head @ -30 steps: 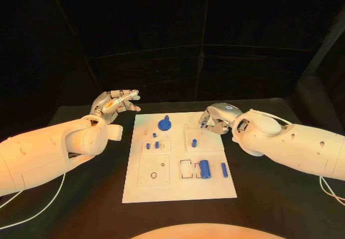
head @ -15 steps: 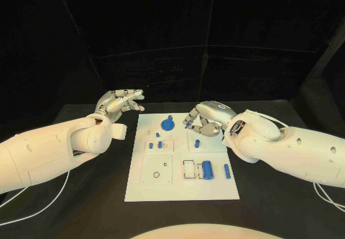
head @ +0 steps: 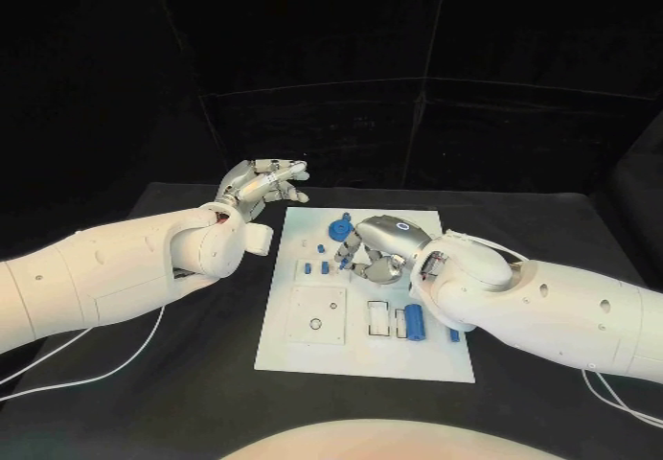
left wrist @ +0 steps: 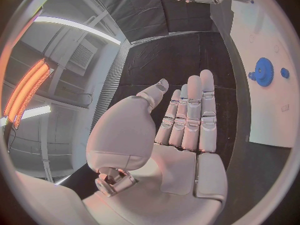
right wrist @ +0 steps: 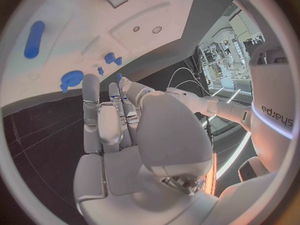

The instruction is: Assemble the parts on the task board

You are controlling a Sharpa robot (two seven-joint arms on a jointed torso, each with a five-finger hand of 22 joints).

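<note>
The white task board (head: 321, 356) lies in the middle of the black table. On its far part sit a blue gear (head: 340, 230) and small blue pegs (head: 312, 268); a blue cylinder (head: 400, 323) lies by a slot near its right side. My right hand (head: 373, 253) hovers over the far middle of the board, fingers curled, holding a small blue peg. My left hand (head: 264, 182) is raised beyond the board's far left corner, fingers extended and empty. The left wrist view shows the left hand (left wrist: 187, 120) and the gear (left wrist: 263, 78). The right wrist view shows the right hand (right wrist: 119, 130), the gear (right wrist: 72, 78) and the cylinder (right wrist: 34, 39).
A short blue bar (head: 453, 333) lies at the board's right edge beside my right forearm. Recessed square plates (head: 318, 316) sit on the board's left half. White cables (head: 83, 345) trail over the table at the left. Black curtains close off the back.
My right hand has moved from the board's far right edge inward over its far middle. The left hand keeps its raised pose. The camera view has shifted.
</note>
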